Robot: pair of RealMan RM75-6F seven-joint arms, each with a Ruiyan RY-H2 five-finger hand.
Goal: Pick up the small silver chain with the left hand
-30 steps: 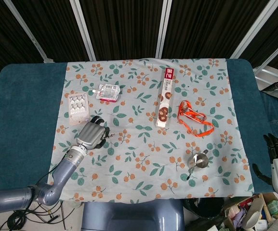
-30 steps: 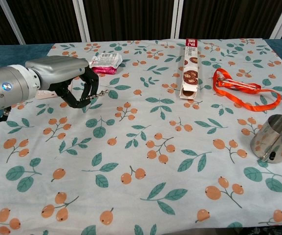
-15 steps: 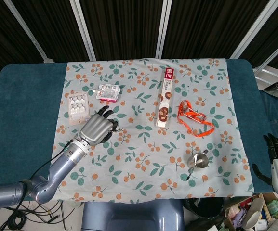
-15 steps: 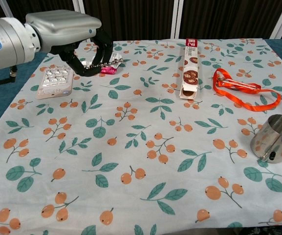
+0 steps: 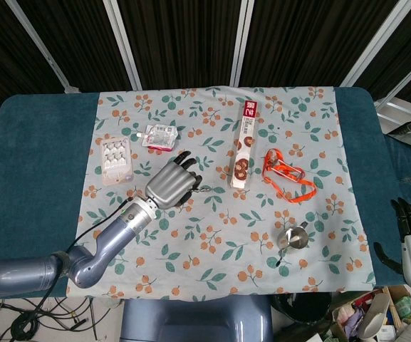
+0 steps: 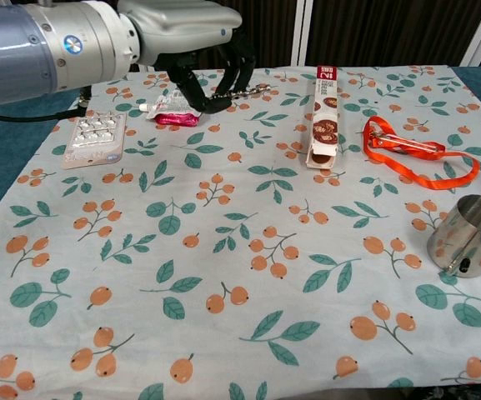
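Chain (image 6: 244, 94) hangs pinched in the curled fingers of the left hand (image 6: 198, 50), clear above the desk (image 6: 248, 275); the pickup looks done.

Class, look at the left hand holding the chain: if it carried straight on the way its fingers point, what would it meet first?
Probably the tall snack box: the left hand points up-right towards it. The hand is raised above the cloth, so it might pass over; depth is unclear.

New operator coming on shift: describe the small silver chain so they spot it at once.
Start at the floral tablecloth, then find the left hand raised above its left half. The small silver chain is the short beaded strand pinched in its dark fingers, the only object off the cloth.
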